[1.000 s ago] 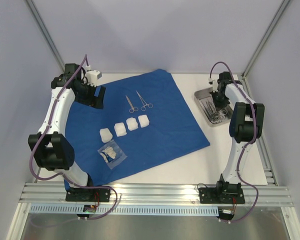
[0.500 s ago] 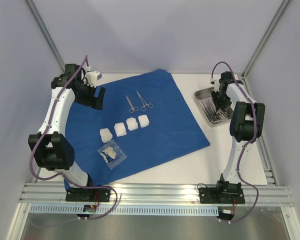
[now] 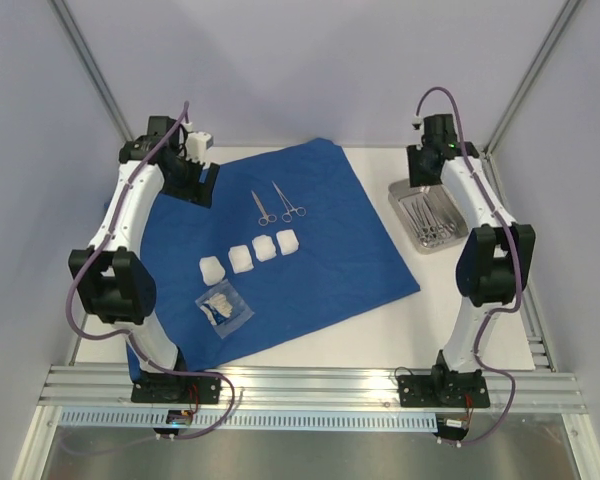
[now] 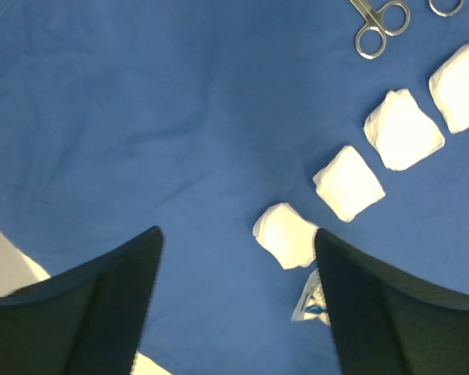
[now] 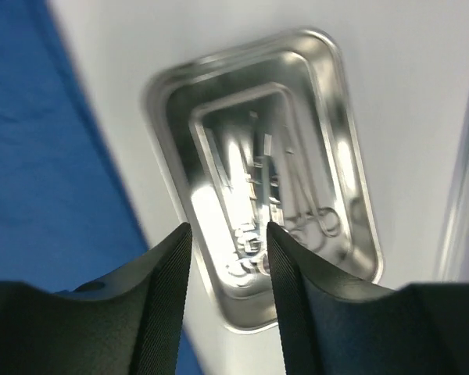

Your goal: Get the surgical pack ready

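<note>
Moved: the right gripper has lifted out of the steel tray and now hangs over its far end. The left gripper has swung a little farther off, toward 1 o'clock. Nothing on the cloth has shifted.
Rail: an aluminium rail runs along the 6 o'clock edge of the white table and carries both arm bases.
Pouch: a clear plastic pouch with white contents lies on the cloth at about 7 o'clock from the table's middle.
Gauze squares: four white gauze squares lie in a close row just beyond the pouch. The row slants from 8 o'clock toward 2 o'clock.
Drape: the royal-blue drape is spread flat as a sheet from the table's middle out to 9 o'clock. One corner points to 12 o'clock.
Scissor-like instruments: the pair lies side by side on the drape beyond the gauze, ring handles toward 6 o'clock.
Tray: it sits on bare table at 2 o'clock, with a strip of white between it and the drape's right edge.
Tray instruments: several silver tray instruments lie inside the tray.
Left gripper: it is released, with fingers spread wide above the drape at 10 o'clock and nothing between them.
Right gripper: its fingers stand apart and empty, with the tray in view below them.
</note>
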Controlling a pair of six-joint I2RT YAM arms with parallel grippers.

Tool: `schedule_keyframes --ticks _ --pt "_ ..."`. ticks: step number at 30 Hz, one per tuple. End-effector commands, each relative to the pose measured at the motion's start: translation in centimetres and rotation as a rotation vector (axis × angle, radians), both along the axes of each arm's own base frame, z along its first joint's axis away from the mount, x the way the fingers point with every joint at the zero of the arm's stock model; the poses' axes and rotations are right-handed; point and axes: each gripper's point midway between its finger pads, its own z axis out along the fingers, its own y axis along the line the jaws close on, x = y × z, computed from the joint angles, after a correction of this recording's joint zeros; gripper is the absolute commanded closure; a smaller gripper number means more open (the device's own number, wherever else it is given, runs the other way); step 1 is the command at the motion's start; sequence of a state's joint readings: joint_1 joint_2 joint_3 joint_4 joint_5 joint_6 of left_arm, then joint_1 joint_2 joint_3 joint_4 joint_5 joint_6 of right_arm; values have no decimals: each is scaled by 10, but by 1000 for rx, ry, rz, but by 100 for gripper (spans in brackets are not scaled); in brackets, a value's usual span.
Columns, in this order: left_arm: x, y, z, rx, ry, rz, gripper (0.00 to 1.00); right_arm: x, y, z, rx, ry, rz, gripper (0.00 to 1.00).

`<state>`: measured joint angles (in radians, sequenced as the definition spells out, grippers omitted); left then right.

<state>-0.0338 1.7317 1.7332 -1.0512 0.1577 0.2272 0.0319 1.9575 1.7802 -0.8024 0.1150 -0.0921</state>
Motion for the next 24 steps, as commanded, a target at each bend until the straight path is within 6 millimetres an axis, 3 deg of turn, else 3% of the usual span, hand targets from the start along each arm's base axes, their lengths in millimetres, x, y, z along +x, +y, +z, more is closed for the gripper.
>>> schedule_keyframes --ticks 1,2,6,7,9,10,12,13,14,15,16,20,24 --pt "17 -7 -1 2 -6 73 18 10 88 53 89 -166 77 53" --pt "21 -8 -4 -2 1 88 21 11 104 56 98 -179 100 53" --pt "37 -40 -20 -28 40 73 27 18 173 69 230 -242 157 55" --pt "38 -45 -23 -34 50 75 28 14 201 62 297 -217 201 56" --pt "43 -52 -32 -64 77 99 29 16 233 65 374 -219 244 61" --pt "43 -55 -35 -76 84 95 29 12 259 51 376 -190 284 64" --pt "45 -54 -43 -71 104 98 29 16 286 52 382 -200 324 69" --pt "45 -50 -46 -53 104 108 29 14 308 29 375 -157 353 70" --pt "45 -48 -48 -42 107 114 29 14 320 23 384 -144 366 71" --pt "43 -46 -52 -28 115 118 29 18 335 31 407 -166 379 72" --pt "44 -41 -53 -7 104 132 29 16 353 7 403 -129 399 72" --pt "39 -27 -61 1 100 162 29 22 399 -32 405 -137 448 71" --pt "35 -15 -67 23 102 192 28 34 405 -63 309 -149 404 68"
